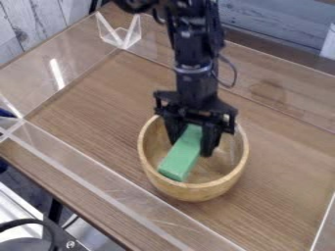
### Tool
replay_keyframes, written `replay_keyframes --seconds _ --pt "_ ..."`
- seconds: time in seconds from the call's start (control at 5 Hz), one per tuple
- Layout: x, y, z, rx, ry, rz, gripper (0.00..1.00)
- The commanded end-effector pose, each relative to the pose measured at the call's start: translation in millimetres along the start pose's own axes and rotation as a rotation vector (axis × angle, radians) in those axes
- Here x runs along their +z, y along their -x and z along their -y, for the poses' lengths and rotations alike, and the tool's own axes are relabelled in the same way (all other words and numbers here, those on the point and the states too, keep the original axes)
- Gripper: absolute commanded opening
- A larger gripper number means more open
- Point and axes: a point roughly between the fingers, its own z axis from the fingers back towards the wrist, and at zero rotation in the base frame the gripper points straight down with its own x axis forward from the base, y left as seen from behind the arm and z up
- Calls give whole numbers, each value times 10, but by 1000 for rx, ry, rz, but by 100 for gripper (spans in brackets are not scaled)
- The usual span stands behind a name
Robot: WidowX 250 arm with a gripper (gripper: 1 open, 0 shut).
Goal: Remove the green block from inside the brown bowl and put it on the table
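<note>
The brown bowl [194, 165] sits on the table [105, 98], right of centre and toward the front. My gripper [198, 133] points straight down over the bowl, shut on the upper end of the green block [182, 155]. The block hangs tilted, its lower end toward the front left, still low inside the bowl. Whether that lower end still touches the bowl I cannot tell. The black arm [190, 44] rises behind and hides the far rim of the bowl.
Low clear acrylic walls [59, 157] edge the tabletop on the left, front and back. A small clear piece [121, 35] stands at the far edge. Bare wood lies left of the bowl and to its right.
</note>
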Motion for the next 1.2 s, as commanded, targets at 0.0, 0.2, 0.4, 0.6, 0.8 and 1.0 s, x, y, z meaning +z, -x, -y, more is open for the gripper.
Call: replay_keyframes --seconds 0.0,0.2,0.4,0.6,0.8,1.0 --pt "362 -92 -69 0 27 98 0" --pt "507 -224 -390 60 27 125 0" --pt "579 -315 -769 95 19 136 0" --pt "572 -340 -1029 130 2 144 0" --pt "472 -316 -1151 147 -16 136 0" --pt "355 -280 -1249 163 -35 124 0"
